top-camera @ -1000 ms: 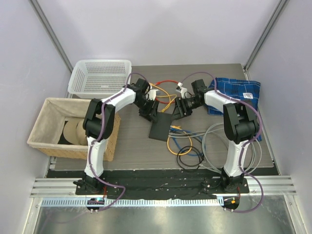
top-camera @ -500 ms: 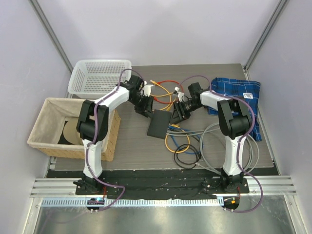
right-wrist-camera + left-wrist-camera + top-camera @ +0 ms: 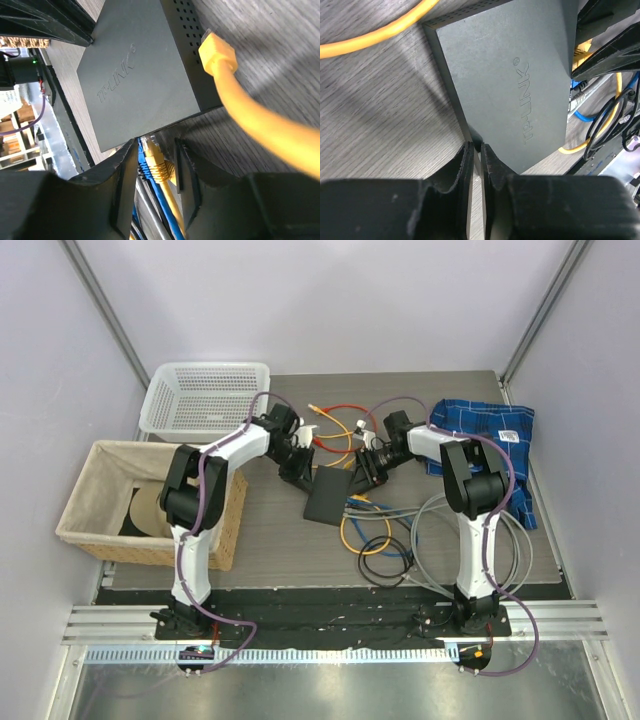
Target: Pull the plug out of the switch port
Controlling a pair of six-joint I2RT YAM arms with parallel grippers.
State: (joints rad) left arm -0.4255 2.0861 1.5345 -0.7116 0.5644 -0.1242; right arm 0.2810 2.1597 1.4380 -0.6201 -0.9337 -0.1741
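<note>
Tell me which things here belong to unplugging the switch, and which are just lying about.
Job: switch, yellow plug in its port, right gripper, left gripper.
Lying about: white basket, wicker basket, blue cloth, grey cable coil.

There are two robot arms, the left arm (image 3: pixel 235 446) and the right arm (image 3: pixel 472 482), one black switch (image 3: pixel 328 496), one blue cloth (image 3: pixel 490 425) and two baskets: a white basket (image 3: pixel 210 367) and a wicker basket (image 3: pixel 78 502). Cables show in five colours: a red cable (image 3: pixel 345 407), yellow cable (image 3: pixel 346 535), blue cable (image 3: pixel 143 168), grey cable (image 3: pixel 418 535) and black cable (image 3: pixel 366 567). The tangle hides how many separate cables there are.
</note>
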